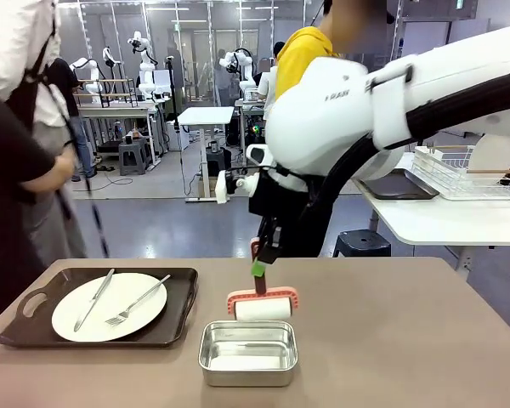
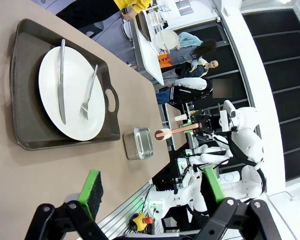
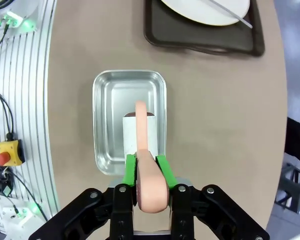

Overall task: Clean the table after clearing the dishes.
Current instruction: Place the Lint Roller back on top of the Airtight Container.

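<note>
Currently the table (image 1: 391, 340) bears a dark tray (image 1: 34, 327) at 8 o'clock in the front view. The tray holds a white plate (image 1: 119, 293) with a knife (image 1: 94, 300) and a fork (image 1: 138, 300) lying on it. A steel pan (image 1: 248, 374) sits at 6 o'clock. The right gripper (image 1: 259, 270) clamps the pink handle of a lint roller (image 1: 263, 308), whose white roll is at the pan's 12 o'clock rim. The left gripper (image 2: 151, 186) hangs with its jaws wide apart, gripping nothing.

My pincer (image 3: 146, 167) clamps its green pads on the pink plastic handle (image 3: 151, 187) of a lint roller, whose white roll (image 3: 130, 132) shows against a small rectangular steel pan (image 3: 110, 100) on the tan-brown table (image 3: 215, 125). Left of the pan lies a dark brown tray (image 3: 190, 40) bearing a round white plate (image 3: 205, 10).
</note>
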Tool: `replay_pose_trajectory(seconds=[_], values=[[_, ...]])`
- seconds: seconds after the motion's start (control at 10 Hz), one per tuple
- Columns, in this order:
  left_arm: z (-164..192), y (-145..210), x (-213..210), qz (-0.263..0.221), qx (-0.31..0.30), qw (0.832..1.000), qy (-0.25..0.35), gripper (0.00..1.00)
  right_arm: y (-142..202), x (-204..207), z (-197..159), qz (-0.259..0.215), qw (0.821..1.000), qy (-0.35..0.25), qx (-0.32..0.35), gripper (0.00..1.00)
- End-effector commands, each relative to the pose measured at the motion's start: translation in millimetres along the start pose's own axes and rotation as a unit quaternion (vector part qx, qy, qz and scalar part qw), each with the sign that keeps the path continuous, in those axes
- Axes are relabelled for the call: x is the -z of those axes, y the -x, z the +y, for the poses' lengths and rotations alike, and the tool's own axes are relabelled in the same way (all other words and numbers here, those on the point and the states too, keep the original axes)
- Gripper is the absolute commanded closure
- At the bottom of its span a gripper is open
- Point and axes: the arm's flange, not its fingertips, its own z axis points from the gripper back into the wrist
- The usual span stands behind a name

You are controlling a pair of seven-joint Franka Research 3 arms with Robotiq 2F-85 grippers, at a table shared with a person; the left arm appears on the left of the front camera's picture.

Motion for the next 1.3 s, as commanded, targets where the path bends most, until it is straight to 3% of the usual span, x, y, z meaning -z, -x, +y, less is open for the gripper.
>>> replay_pose_trajectory(seconds=[0.0,0.4,0.7,0.9,1.2], values=[[-2,0,-3,-0.001,0.004,1.0,0.001,0.0,-11,18,-3,-0.009,1.0,-0.015,-0.023,0.78],[-2,0,-3,-0.001,0.004,1.0,0.001,0.0,-3,55,-10,-0.027,0.998,-0.044,-0.019,0.78],[-2,0,-3,-0.001,0.004,1.0,0.001,0.0,1,74,-15,-0.021,1.0,-0.005,0.009,0.78],[-2,0,-3,-0.001,0.004,1.0,0.001,0.0,5,86,-22,-0.045,0.999,-0.012,0.011,0.78],[-2,0,-3,-0.001,0.004,1.0,0.001,0.0,12,96,-33,-0.044,0.998,-0.019,0.031,0.78]])
